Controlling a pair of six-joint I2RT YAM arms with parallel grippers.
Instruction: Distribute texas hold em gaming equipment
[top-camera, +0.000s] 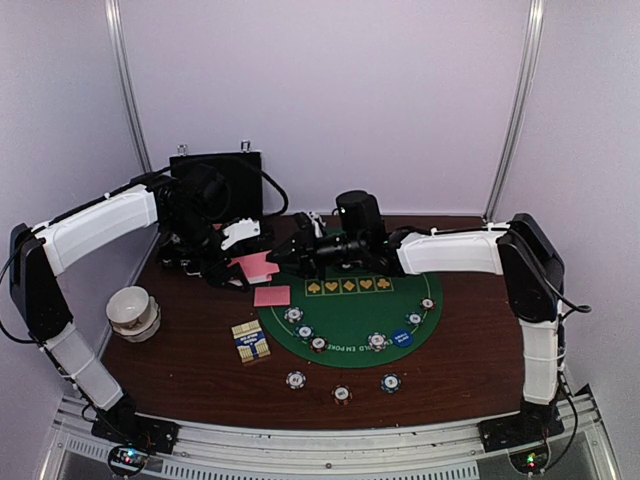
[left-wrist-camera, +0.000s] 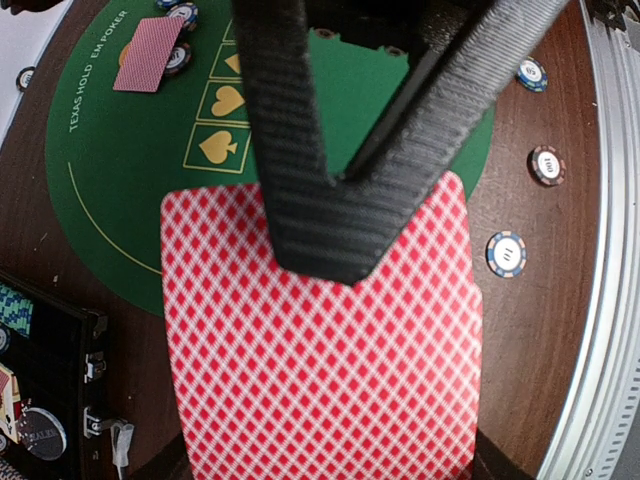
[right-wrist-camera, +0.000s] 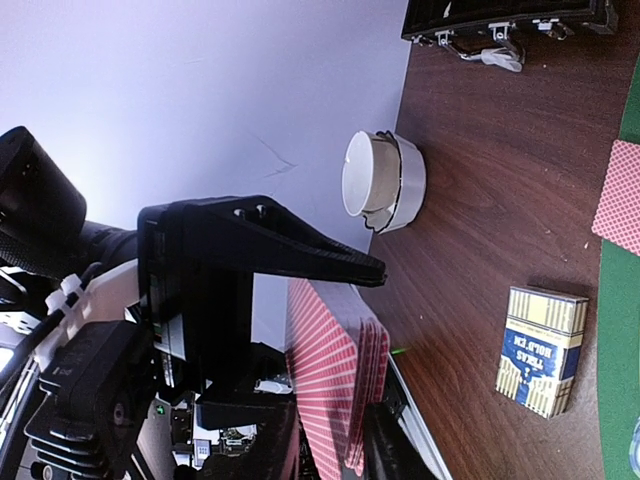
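Observation:
My left gripper (left-wrist-camera: 330, 262) is shut on a stack of pink-backed playing cards (left-wrist-camera: 320, 360), held above the left edge of the green poker mat (left-wrist-camera: 110, 170). In the top view the stack (top-camera: 256, 265) hangs between both grippers. My right gripper (right-wrist-camera: 385, 350) reaches in from the right. Its jaws stand apart around the far edge of the same cards (right-wrist-camera: 335, 380), and I cannot tell if a pad touches them. One pink card (top-camera: 272, 296) lies at the mat's left edge. Poker chips (top-camera: 295, 379) sit on and in front of the mat, with a blue disc button (top-camera: 402, 338).
The black chip case (top-camera: 215, 190) stands open at the back left, behind the left arm. A white bowl (top-camera: 133, 310) sits at the left edge. A blue and yellow card box (top-camera: 251, 341) lies left of the mat (top-camera: 350, 320).

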